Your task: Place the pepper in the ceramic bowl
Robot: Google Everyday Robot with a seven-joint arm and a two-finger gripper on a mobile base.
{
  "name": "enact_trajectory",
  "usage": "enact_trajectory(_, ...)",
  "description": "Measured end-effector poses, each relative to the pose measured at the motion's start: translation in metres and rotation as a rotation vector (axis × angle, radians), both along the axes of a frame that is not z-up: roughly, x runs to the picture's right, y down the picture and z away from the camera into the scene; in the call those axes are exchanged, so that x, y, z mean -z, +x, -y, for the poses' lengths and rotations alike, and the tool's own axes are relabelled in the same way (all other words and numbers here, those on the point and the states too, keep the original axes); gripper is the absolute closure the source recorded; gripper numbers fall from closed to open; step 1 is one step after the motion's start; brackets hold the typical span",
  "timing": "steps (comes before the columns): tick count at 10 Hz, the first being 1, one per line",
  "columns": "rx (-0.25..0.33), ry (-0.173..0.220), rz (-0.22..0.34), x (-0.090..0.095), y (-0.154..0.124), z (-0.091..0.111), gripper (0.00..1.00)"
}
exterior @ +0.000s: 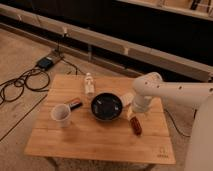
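Note:
The reddish-brown pepper lies on the wooden table, right of the dark glossy ceramic bowl. The bowl sits at the table's middle and looks empty. My white arm reaches in from the right; the gripper hangs just above the pepper's far end, between the pepper and the bowl's right rim. The arm's wrist hides the gripper itself.
A white cup stands at the table's left. A small dark-and-red oblong object lies beside it. A small clear bottle stands at the back. Cables and a power box lie on the floor to the left.

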State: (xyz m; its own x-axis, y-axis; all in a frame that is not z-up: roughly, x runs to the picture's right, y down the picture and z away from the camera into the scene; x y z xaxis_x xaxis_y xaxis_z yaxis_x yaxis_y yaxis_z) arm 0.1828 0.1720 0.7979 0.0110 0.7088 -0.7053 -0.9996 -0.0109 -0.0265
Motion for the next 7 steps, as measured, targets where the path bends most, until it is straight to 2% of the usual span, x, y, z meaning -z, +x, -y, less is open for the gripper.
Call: enact_trajectory(7,-0.001,-0.082,0.031,-0.027,0.003,-0.029,0.35)
